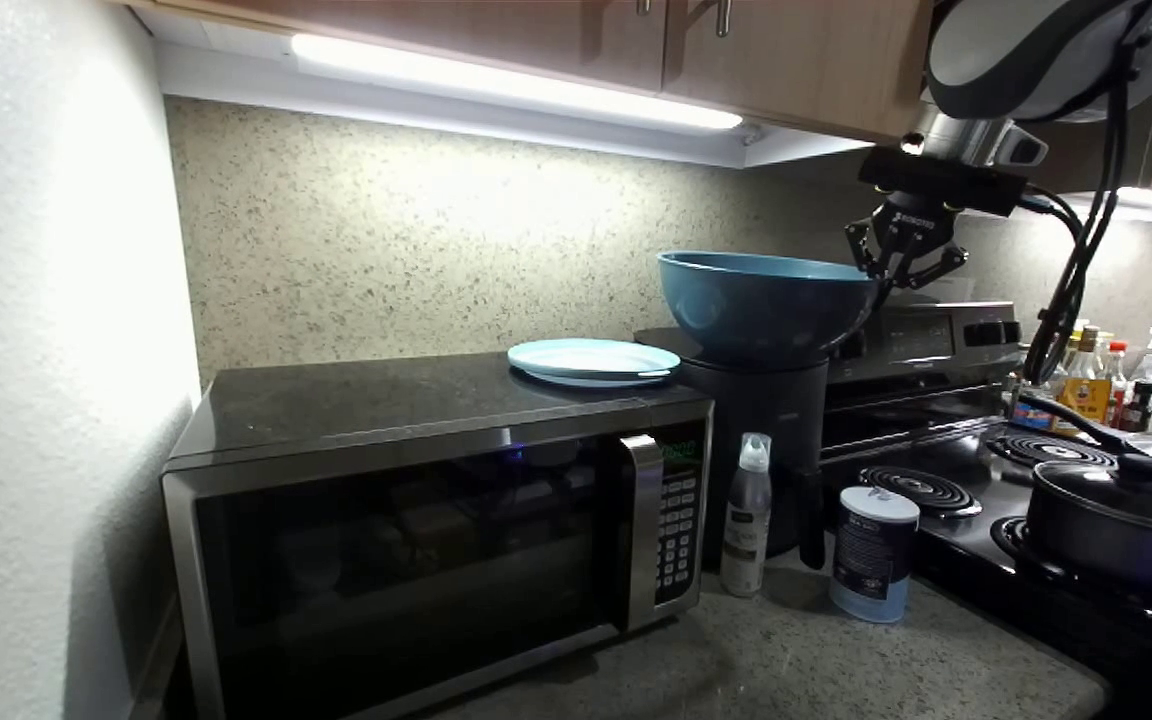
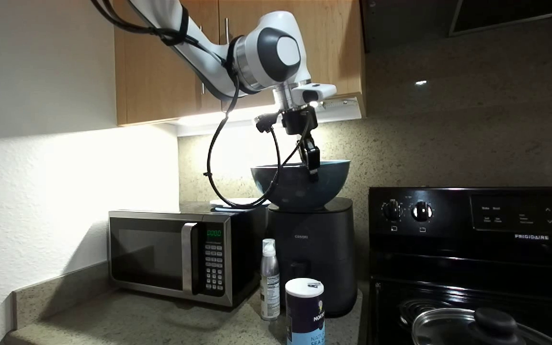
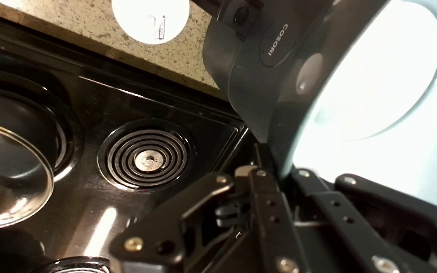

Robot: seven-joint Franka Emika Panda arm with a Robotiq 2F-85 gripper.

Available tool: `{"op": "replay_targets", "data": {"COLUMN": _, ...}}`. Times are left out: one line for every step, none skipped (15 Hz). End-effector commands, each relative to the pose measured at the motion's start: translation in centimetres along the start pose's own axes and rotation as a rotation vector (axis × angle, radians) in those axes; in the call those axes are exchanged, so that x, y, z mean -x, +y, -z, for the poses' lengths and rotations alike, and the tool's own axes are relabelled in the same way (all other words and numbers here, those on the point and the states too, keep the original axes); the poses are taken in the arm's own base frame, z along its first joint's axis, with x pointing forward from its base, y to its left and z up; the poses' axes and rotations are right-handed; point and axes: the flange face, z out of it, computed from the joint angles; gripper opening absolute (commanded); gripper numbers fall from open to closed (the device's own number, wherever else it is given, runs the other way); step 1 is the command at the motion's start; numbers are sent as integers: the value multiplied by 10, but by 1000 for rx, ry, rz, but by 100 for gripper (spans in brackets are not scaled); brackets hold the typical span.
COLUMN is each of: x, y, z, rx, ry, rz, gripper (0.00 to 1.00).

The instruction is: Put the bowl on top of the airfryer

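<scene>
The dark teal bowl [image 1: 761, 310] is over the top of the black airfryer [image 1: 771, 410]. In an exterior view the bowl [image 2: 288, 189] appears level, its base against the top of the airfryer [image 2: 314, 258]; I cannot tell whether its full weight rests there. My gripper [image 1: 886, 280] points down at the bowl's stove-side rim, and it also shows in an exterior view [image 2: 312, 170]. In the wrist view the gripper [image 3: 283, 170] is shut on the rim, one finger inside the bowl [image 3: 317, 76] and one outside. The fingertips are partly hidden.
A silver-fronted microwave [image 2: 166, 258] with a light blue plate [image 1: 591, 360] on it stands beside the airfryer. A spray bottle [image 1: 746, 520] and a salt canister [image 1: 874, 555] stand in front. A stove with a lidded pot [image 1: 1126, 520] adjoins. Cabinets [image 2: 170, 72] hang above.
</scene>
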Motion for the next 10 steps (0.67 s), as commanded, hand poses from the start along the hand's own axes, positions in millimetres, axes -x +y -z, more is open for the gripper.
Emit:
{"op": "replay_targets", "data": {"x": -1, "y": 0, "z": 1, "rx": 0, "ry": -1, "rz": 0, "gripper": 5}}
{"op": "replay_targets", "data": {"x": -1, "y": 0, "z": 1, "rx": 0, "ry": -1, "rz": 0, "gripper": 5}}
{"op": "replay_targets", "data": {"x": -1, "y": 0, "z": 1, "rx": -1, "ry": 8, "rz": -1, "gripper": 4}}
{"op": "replay_targets", "data": {"x": -1, "y": 1, "z": 3, "rx": -2, "ry": 23, "rz": -7, "gripper": 30}}
{"op": "replay_targets", "data": {"x": -1, "y": 1, "z": 5, "rx": -9, "ry": 35, "rz": -11, "gripper": 32}}
{"op": "replay_targets", "data": {"x": -1, "y": 2, "z": 8, "rx": -20, "ry": 52, "rz": -11, "gripper": 37}}
{"op": "replay_targets", "data": {"x": -1, "y": 2, "z": 10, "rx": -28, "ry": 69, "rz": -10, "gripper": 44}}
{"op": "replay_targets", "data": {"x": -1, "y": 2, "z": 12, "rx": -38, "ry": 84, "rz": -4, "gripper": 50}}
{"op": "replay_targets", "data": {"x": -1, "y": 1, "z": 13, "rx": -47, "ry": 99, "rz": -1, "gripper": 57}}
{"op": "replay_targets", "data": {"x": -2, "y": 1, "z": 15, "rx": -54, "ry": 110, "rz": 1, "gripper": 63}}
